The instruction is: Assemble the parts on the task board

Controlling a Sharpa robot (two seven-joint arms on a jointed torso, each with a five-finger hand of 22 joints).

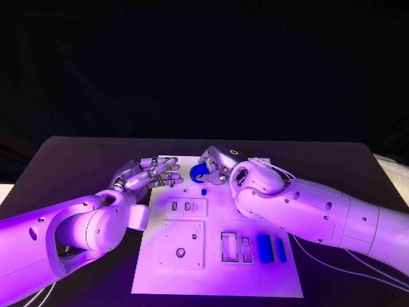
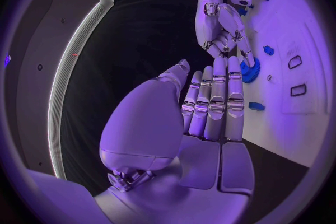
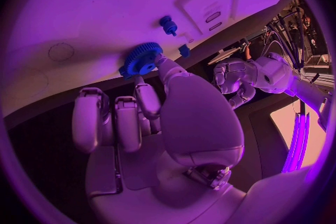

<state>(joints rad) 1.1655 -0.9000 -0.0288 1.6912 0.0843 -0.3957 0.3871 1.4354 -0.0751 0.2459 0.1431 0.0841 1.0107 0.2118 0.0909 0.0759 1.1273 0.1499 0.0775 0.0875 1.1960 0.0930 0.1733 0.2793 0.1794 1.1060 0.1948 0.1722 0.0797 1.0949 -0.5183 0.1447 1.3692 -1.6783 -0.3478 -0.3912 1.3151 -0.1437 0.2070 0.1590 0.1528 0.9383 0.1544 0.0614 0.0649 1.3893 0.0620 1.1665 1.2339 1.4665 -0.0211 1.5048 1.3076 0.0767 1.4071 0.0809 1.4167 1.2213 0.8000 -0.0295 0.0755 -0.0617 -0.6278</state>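
Observation:
The white task board (image 1: 168,268) lies in the middle of the black table. At its far edge a blue gear (image 1: 199,171) (image 2: 250,70) (image 3: 141,59) is pinched between the thumb and a finger of my right hand (image 1: 219,164) (image 3: 140,117) (image 2: 224,28). My left hand (image 1: 154,173) (image 2: 213,106) stretches flat just left of the gear, fingers straight and holding nothing, their tips close to the gear's rim. A small blue peg (image 1: 204,190) (image 3: 168,25) stands on the board just nearer than the gear.
Two long blue parts (image 1: 264,248) (image 1: 281,249) lie beside a rectangular slot (image 1: 229,247) at the board's near right. Raised plates with small slots (image 1: 185,206) and holes (image 1: 181,252) fill the board's left half. Another small blue piece (image 2: 256,106) sits near the board's edge.

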